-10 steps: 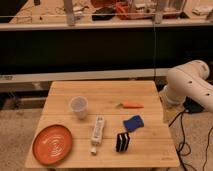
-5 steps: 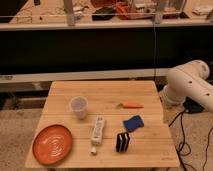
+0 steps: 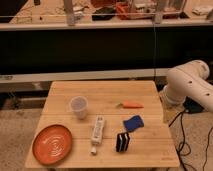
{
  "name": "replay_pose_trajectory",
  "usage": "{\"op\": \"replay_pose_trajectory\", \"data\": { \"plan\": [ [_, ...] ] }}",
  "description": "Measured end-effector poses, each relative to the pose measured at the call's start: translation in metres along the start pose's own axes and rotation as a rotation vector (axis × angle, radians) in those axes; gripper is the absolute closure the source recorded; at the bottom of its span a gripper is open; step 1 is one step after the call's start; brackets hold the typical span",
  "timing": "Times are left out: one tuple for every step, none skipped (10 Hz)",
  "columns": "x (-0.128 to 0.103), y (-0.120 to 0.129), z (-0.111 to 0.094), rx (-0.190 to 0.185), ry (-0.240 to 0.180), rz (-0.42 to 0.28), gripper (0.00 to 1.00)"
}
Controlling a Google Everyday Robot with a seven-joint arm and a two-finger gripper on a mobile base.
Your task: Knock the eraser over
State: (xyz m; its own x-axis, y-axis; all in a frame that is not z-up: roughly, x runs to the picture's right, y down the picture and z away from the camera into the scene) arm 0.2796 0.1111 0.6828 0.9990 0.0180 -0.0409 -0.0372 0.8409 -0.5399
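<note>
The eraser (image 3: 123, 142), a small black rectangular block with thin pale stripes running down it, is standing upright on the wooden table (image 3: 107, 90), close to the front edge and a little right of the middle. The tabletop is showing as pale, smooth planks with straight edges.

Everything else is being placed from the eraser. Just behind it and slightly to the right in the view, a flat blue pad (image 3: 133, 122) with soft, rounded corners is lying tilted; whether the two are touching cannot be told. Just beside the eraser on the left of the view, a long white bar-shaped device (image 3: 98, 130) is lying flat, its length running from front to back. Farther left, well apart from the eraser, a round orange plate (image 3: 53, 144) with faint concentric rings is sitting near the front corner. Behind and left of the eraser, a translucent tapered cup (image 3: 78, 107) is standing upright. Behind the eraser, past the blue pad, a small slender orange piece (image 3: 132, 105) is lying on the wood.

To the right of the eraser, beyond the table's edge, the robot's arm (image 3: 190, 85) is showing as a smooth, rounded white shell. The gripper is lying outside the camera view, so whether it is released or clenched cannot be told.
</note>
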Motion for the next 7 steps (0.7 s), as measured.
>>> {"op": "replay_pose_trajectory", "data": {
  "plan": [
    [-0.006, 0.007, 0.002, -0.001, -0.003, -0.022, 0.20],
    [-0.014, 0.016, 0.002, -0.001, -0.007, -0.042, 0.20],
    [-0.023, 0.027, 0.004, -0.004, -0.011, -0.059, 0.20],
    [-0.025, 0.031, 0.005, -0.006, -0.012, -0.070, 0.20],
    [-0.026, 0.032, 0.008, -0.005, -0.015, -0.084, 0.20],
    [-0.029, 0.034, 0.010, -0.003, -0.017, -0.103, 0.20],
    [-0.034, 0.043, 0.014, -0.002, -0.023, -0.121, 0.20]
  ]
}}
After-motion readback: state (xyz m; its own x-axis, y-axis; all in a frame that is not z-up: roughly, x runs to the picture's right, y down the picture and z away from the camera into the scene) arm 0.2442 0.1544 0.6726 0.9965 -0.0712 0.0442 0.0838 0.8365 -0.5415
